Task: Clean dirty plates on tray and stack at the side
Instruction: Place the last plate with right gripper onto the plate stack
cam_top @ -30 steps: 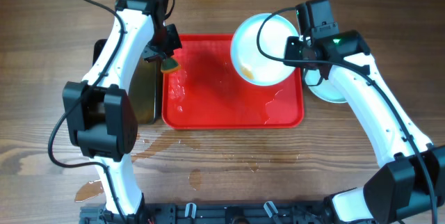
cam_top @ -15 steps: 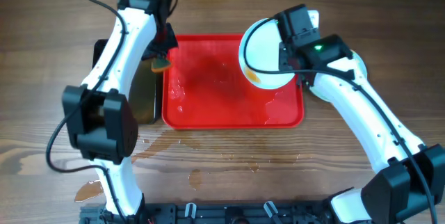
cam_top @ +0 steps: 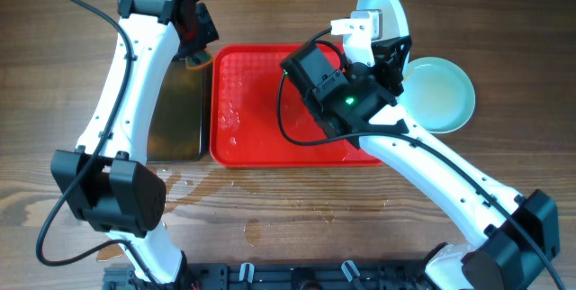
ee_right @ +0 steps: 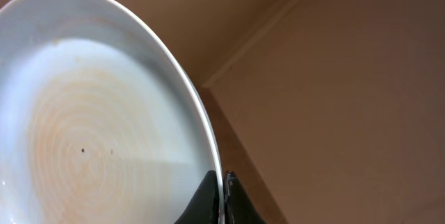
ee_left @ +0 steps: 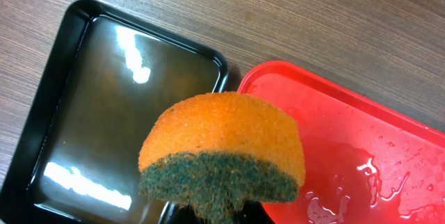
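You get bright, even light from above in the overhead view: shadows on the table (cam_top: 297,209) are faint and soft, and the picture stays sharp to its edges. In the left wrist view, white glare patches sit on the black tray (ee_left: 90,140) and small wet glints on the red tray (ee_left: 361,147). The sponge (ee_left: 222,147), close to the lens, looks slightly soft. In the right wrist view the plate (ee_right: 90,133) is pale with a bright rim, and the brown background behind it is dim and blurred.
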{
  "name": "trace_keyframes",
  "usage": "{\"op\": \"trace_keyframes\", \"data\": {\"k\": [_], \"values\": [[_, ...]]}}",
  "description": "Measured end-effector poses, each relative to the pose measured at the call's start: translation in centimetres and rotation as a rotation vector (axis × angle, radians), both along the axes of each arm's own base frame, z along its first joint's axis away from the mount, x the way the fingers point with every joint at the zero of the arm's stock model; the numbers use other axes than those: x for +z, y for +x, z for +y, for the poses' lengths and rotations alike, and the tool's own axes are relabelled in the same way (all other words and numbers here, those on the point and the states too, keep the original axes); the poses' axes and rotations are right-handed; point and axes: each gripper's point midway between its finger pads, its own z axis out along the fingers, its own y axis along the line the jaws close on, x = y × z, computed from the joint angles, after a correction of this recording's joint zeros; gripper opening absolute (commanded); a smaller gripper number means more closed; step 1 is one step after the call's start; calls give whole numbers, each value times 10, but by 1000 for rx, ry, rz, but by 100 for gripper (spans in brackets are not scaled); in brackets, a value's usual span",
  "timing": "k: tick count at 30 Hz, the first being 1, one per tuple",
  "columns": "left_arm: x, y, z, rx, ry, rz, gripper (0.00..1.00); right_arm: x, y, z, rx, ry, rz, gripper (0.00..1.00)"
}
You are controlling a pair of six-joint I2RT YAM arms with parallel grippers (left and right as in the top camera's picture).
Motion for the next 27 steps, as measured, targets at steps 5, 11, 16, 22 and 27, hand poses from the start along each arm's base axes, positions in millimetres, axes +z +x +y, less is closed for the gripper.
{"op": "trace_keyframes", "data": {"k": [5, 11, 16, 22, 27], "values": [[0, 0, 0, -1, -2, 0, 4, -36, 14, 3, 75, 168, 136, 4], [0, 0, 0, -1, -2, 0, 4, -118, 40, -56, 68, 755, 414, 4], [0, 0, 0, -1, -2, 1, 4, -145, 8, -189, -216, 1155, 379, 4], [0, 0, 0, 0, -2, 0, 4, -197, -16, -228, -316, 1239, 324, 4], [0, 0, 0, -1, -2, 1, 4, -231, -25, -217, -304, 1275, 346, 38]]}}
